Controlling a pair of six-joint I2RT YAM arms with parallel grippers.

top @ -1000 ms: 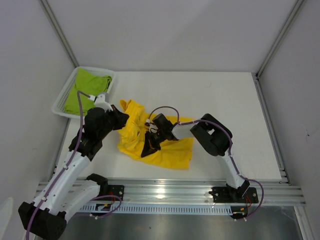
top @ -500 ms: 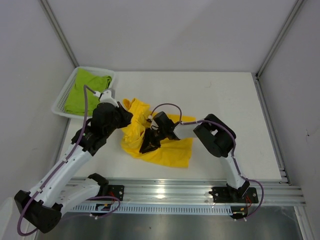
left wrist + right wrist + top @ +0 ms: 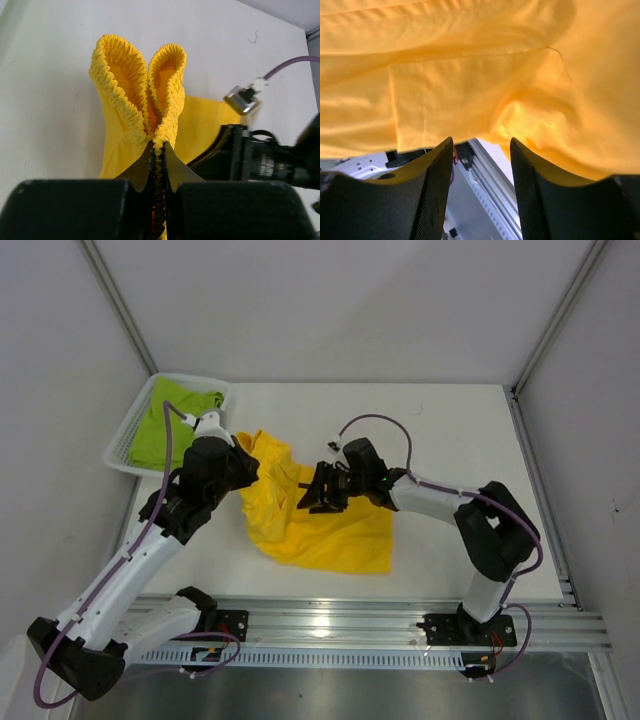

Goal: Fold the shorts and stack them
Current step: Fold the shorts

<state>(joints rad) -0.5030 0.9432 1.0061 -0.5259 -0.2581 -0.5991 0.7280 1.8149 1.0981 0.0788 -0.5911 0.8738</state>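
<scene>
**A:** Overhead first. Where do the garments lie?

**B:** The yellow shorts (image 3: 320,535) lie rumpled on the white bench (image 3: 450,430), left of centre, between the two arms. The lime green shorts (image 3: 150,435) sit in the white mesh basket (image 3: 120,455) at the far left corner, well apart from the right arm.

**A:** And the arms?

**B:** The left pincer (image 3: 247,465) is at the upper left edge of the yellow cloth, near the basket's near corner. The right pincer (image 3: 315,498) is low over the middle of the cloth, and its dark body hides the fabric beneath. A purple cable (image 3: 375,420) loops above that arm. A metal rail (image 3: 340,625) runs along the near edge.

**A:** Left wrist camera?

**B:** The left pincer (image 3: 158,150) is clamped on the gathered elastic waistband of the yellow shorts (image 3: 130,75). The band rises from the tips in two ruffled loops. The right arm's black wrist (image 3: 265,160) sits just behind the cloth, to the right. A silver connector (image 3: 241,99) and the purple cable (image 3: 290,65) show above it.

**A:** Right wrist camera?

**B:** The yellow shorts (image 3: 470,50) fill the upper part of the view, with a stitched pocket panel (image 3: 440,100) showing. On the right pincer (image 3: 480,145) the fingers (image 3: 432,190) stand apart with nothing between them. The hem hangs across the tips; I cannot tell whether it touches them. The rail (image 3: 487,170) shows through the gap.
</scene>
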